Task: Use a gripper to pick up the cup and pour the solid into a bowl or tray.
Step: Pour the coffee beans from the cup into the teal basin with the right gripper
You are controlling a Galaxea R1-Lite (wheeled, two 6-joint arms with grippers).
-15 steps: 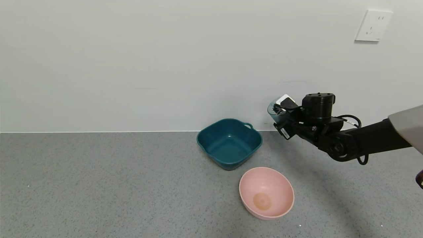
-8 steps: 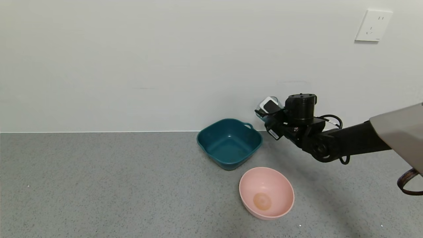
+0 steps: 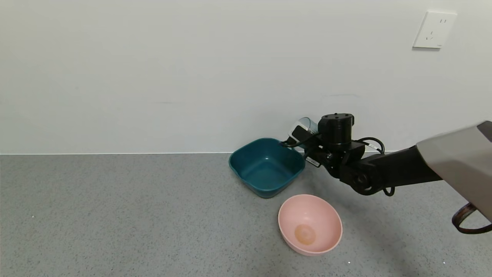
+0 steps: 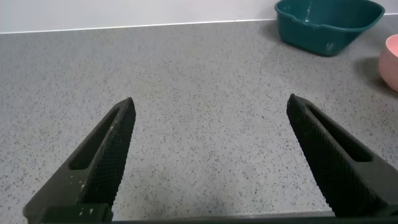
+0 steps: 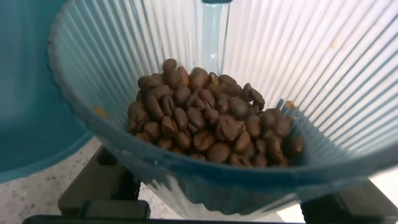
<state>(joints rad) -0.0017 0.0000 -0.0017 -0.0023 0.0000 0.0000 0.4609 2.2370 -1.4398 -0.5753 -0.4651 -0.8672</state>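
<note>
From the head camera we see our right gripper (image 3: 303, 139) clamped on the ribbed blue-grey cup (image 3: 307, 124), held above the handle corner of the teal bowl (image 3: 266, 166), close to the wall. The pink bowl (image 3: 310, 224) sits on the grey speckled counter (image 3: 115, 215) just beside the teal bowl, on the side away from the wall. In our left wrist view, the left gripper (image 4: 211, 155) hangs over bare counter with its fingers spread apart, well away from the teal bowl (image 4: 328, 22). In our right wrist view, the cup (image 5: 205, 93) holds a heap of coffee beans (image 5: 208, 124), with the teal bowl (image 5: 31, 93) right alongside.
</note>
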